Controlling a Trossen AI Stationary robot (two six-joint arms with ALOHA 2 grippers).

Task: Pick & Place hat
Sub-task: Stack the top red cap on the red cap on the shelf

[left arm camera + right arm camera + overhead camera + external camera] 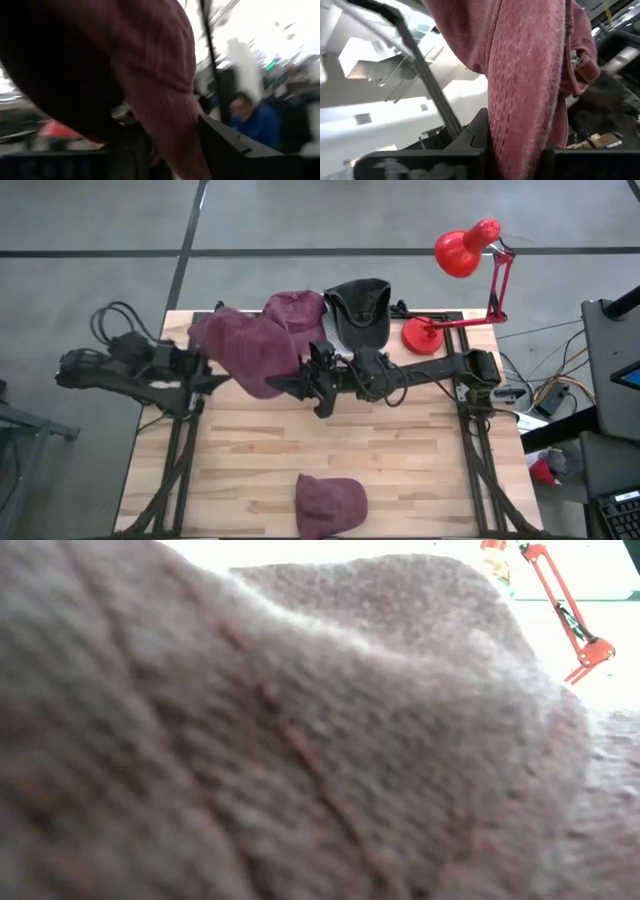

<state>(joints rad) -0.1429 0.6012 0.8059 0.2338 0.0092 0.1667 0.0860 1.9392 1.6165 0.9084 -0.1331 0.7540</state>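
A maroon hat [245, 352] hangs above the bench [400, 450], stretched between both arms over its far-left part. The right claw [300, 383] is pressed together on the hat's near edge; in the right wrist view the fabric [530, 85] runs down between its fingers. The left claw [205, 375] sits at the hat's left side; whether it grips cannot be told. Further hats: maroon [297, 310], black [360, 310], maroon [330, 502] at the near edge. A red lamp [465, 250] stands at the far right.

A maroon hat [245, 352] hangs crumpled above the desk's [400, 460] far left part; a second maroon hat [296, 312] lies behind it; a third [331, 502] rests at the near edge; a black hat [360, 310] lies upturned at the back.
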